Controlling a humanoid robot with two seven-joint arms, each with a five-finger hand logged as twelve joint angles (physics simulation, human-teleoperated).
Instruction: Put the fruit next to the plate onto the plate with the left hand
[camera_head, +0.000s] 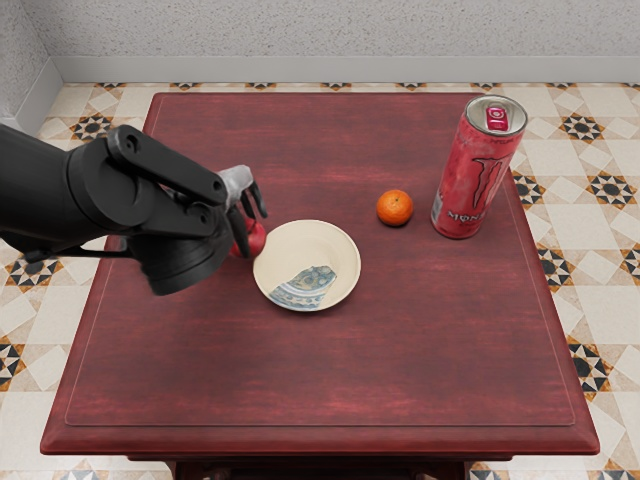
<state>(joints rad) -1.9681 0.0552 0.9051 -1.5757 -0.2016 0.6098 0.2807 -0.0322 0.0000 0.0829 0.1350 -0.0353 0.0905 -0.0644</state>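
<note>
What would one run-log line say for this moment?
left hand: at red fruit, grasp unclear | red fruit: beside plate, not on it | right arm: out of view

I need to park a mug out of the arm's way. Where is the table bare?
The table is barest in front, from the plate to the near edge. The back strip behind the plate and orange is free too. Crowded: the plate's left, where the left hand is at the red fruit; the orange and can sit close together.

L arm in from left, forearm angled right, robot hand (245, 210) low.
</note>
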